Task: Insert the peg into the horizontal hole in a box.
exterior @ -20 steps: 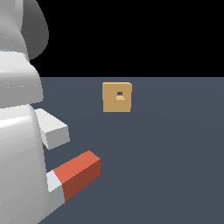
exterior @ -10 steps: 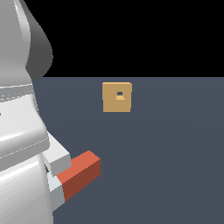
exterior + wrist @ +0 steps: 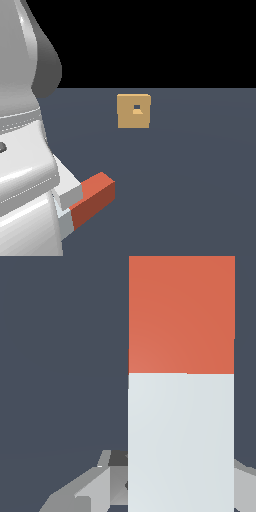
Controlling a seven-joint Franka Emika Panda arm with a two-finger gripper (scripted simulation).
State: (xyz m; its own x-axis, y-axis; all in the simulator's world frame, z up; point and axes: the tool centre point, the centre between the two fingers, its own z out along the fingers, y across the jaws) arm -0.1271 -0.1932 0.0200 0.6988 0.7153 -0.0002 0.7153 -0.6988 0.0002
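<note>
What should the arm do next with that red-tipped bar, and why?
Probably close the end effector on the peg and lift it. The fingers straddle its white part, the peg seems to lie on the floor, and the box with its hole stands apart.

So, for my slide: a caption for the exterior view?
Gripper at the peg, tan box and its hole beyond.

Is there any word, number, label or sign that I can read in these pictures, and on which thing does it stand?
None: no text, number or label shows in either view.
The box is plain tan, marked only by its hole.
The peg has bare red and white faces.
The gripper carries no marking.
</note>
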